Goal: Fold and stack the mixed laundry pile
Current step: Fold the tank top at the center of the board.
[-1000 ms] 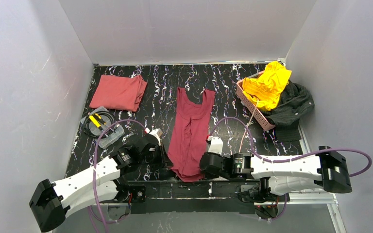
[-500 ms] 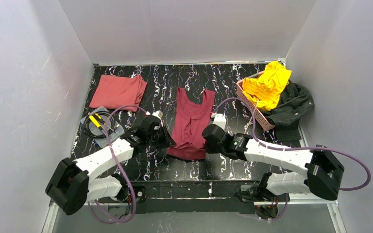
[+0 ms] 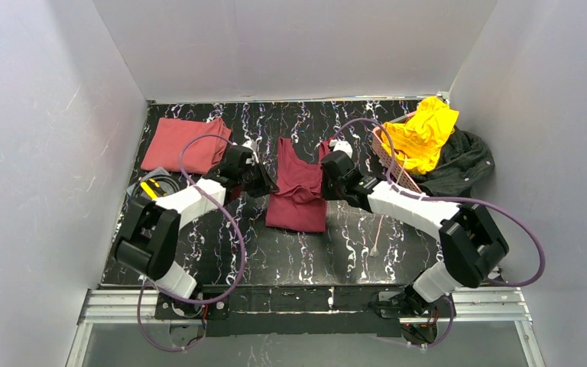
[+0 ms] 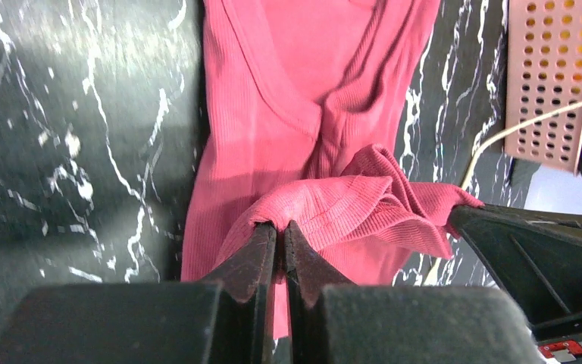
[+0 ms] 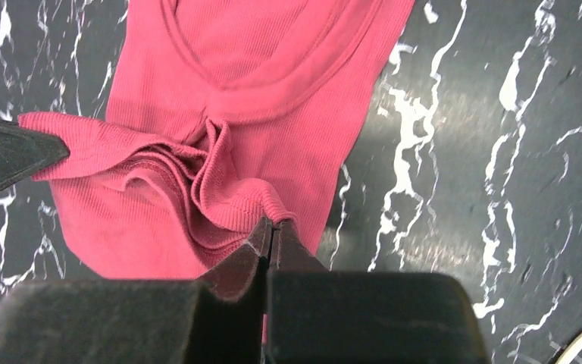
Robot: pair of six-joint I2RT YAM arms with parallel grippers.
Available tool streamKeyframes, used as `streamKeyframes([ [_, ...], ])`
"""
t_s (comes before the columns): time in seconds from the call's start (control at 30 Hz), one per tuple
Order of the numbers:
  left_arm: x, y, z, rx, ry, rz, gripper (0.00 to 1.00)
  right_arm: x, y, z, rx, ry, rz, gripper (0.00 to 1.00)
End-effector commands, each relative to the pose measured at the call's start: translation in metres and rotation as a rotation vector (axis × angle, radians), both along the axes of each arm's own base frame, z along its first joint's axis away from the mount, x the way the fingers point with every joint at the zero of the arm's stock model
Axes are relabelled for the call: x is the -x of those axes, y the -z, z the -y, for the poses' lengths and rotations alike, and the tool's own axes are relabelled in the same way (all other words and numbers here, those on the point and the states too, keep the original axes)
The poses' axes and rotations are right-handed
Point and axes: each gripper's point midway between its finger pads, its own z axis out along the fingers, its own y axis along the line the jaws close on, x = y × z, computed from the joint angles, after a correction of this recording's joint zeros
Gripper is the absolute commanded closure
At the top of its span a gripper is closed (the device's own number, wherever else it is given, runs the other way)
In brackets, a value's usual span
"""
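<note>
We see the pink basket (image 4: 549, 76) at the right with the yellow garment (image 3: 426, 131) heaped in it and the charcoal garment (image 3: 462, 162) beside it. Since a second ago, the maroon garment (image 3: 298, 191) mid-table has had its near hem carried toward the back, doubling it. The left gripper (image 4: 280, 227) and right gripper (image 5: 271, 227) each pinch that hem tight. The salmon garment (image 3: 179, 143) lies folded far left.

Near tabletop (image 3: 298, 258) lies open; folded salmon garment (image 3: 186, 144) left, basket (image 4: 549, 76) and seemingly cord (image 4: 500, 135) right.
</note>
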Motion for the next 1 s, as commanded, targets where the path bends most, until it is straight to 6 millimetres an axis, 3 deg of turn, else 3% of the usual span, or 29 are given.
streamKeyframes([
  [0.0,-0.027,0.000,0.001,-0.001,0.027,0.021,1.00,-0.032,-0.014,-0.006,-0.013,-0.025,0.054,0.99],
  [0.17,-0.041,0.015,-0.002,-0.011,0.014,-0.014,1.00,-0.043,0.000,0.001,0.005,-0.011,0.023,0.99],
  [0.43,-0.055,0.014,0.008,0.013,0.068,-0.005,1.00,-0.050,0.011,0.009,0.031,0.016,-0.007,0.99],
  [0.5,-0.058,0.009,0.011,0.018,0.086,0.007,0.90,-0.054,0.011,0.010,0.031,0.021,-0.007,0.99],
  [0.53,-0.060,0.006,0.010,0.015,0.089,0.011,0.81,-0.058,0.008,0.012,0.028,0.021,-0.007,0.96],
  [0.57,-0.062,0.001,0.009,0.008,0.091,0.020,0.69,-0.060,0.005,0.013,0.025,0.018,-0.005,0.82],
  [0.6,-0.065,-0.005,0.006,-0.003,0.083,0.037,0.58,-0.063,-0.001,0.013,0.022,0.013,0.004,0.62],
  [0.7,-0.064,-0.023,-0.011,-0.068,0.057,0.090,0.34,-0.065,-0.025,0.017,0.020,0.004,0.044,0.34],
  [0.83,-0.044,-0.038,-0.021,-0.085,0.074,0.139,0.24,-0.048,-0.043,0.019,-0.023,-0.034,0.052,0.16],
  [0.97,-0.015,-0.019,-0.030,-0.106,0.103,0.068,0.23,-0.018,-0.032,0.010,-0.115,-0.098,-0.024,0.12],
])
